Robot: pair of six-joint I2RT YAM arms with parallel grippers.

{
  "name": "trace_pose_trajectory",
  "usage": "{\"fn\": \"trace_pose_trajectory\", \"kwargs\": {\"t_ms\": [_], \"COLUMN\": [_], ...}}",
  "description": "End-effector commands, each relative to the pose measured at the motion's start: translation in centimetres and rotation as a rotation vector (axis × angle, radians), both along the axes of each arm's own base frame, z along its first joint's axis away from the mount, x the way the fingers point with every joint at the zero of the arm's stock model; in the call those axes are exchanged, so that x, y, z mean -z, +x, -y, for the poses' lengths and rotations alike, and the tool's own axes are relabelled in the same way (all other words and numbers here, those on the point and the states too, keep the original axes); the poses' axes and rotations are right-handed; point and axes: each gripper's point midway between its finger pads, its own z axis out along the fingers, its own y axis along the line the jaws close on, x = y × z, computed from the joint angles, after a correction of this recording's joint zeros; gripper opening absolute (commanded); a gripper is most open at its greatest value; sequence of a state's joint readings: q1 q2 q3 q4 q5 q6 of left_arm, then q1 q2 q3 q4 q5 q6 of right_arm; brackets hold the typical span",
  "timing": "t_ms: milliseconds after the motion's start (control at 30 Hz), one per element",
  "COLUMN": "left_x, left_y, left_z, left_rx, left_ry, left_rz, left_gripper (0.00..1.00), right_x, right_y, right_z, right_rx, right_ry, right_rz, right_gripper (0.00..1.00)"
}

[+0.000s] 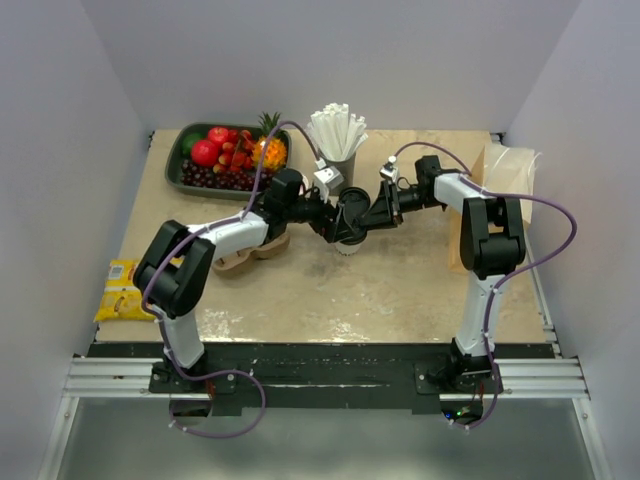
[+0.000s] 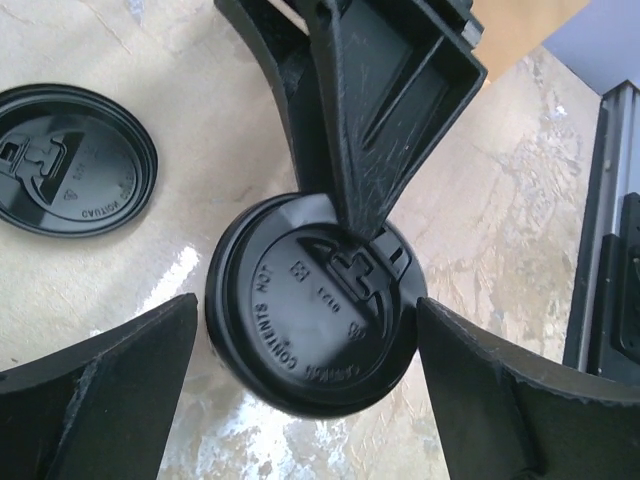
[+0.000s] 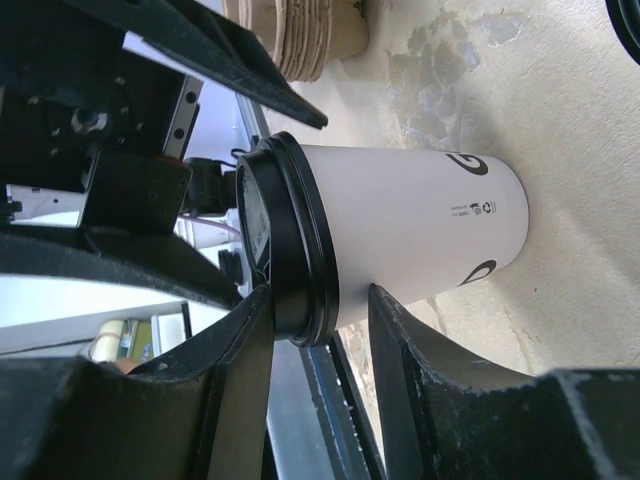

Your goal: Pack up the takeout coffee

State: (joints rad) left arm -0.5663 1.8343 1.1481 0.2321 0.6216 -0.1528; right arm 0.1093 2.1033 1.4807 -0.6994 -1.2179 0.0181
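Right fingers [image 3: 225,390] straddle the black lid [image 2: 300,310] of the takeout coffee [image 3: 410,225], half-closed, one lying on top, a firm grip impossible to tell, while left fingers [image 2: 95,390] gape wide beside the cup, upright at mid-counter [image 1: 400,290].
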Motion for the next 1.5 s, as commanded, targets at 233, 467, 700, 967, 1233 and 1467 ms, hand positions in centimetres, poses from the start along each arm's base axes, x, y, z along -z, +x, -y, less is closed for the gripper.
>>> {"fn": "trace_pose_trajectory", "kwargs": {"t_ms": [233, 467, 700, 967, 1233, 1467], "left_x": [-2.9, 0.2, 4.6, 7.9, 4.8, -0.1], "left_y": [0.4, 0.9, 0.8, 1.3, 1.8, 2.6], "left_z": [-0.9, -1.5, -2.3, -3.1, -2.3, -1.6], "left_rx": [-0.018, -0.104, -0.210, -0.298, -0.225, -0.157], "left_ry": [-0.213, -0.228, -0.237, -0.165, -0.198, -0.241], "left_rz": [-0.168, -0.337, -0.509, -0.543, -0.443, -0.325], "left_gripper": [0.94, 0.93, 0.92, 0.91, 0.91, 0.95], "right_x": [3.5, 3.3, 3.5, 4.8, 4.2, 2.9], "right_y": [0.4, 0.4, 0.3, -0.1, 0.7, 1.0], "right_z": [1.1, 1.1, 1.1, 1.5, 1.4, 0.8], "right_rx": [-0.011, -0.022, -0.033, -0.045, -0.044, -0.037], "right_ry": [-0.162, -0.183, -0.197, -0.233, -0.226, -0.178], "right_rz": [0.051, 0.077, 0.080, 0.065, 0.098, 0.099], "right_gripper": [0.44, 0.45, 0.45, 0.45, 0.45, 0.47]}}
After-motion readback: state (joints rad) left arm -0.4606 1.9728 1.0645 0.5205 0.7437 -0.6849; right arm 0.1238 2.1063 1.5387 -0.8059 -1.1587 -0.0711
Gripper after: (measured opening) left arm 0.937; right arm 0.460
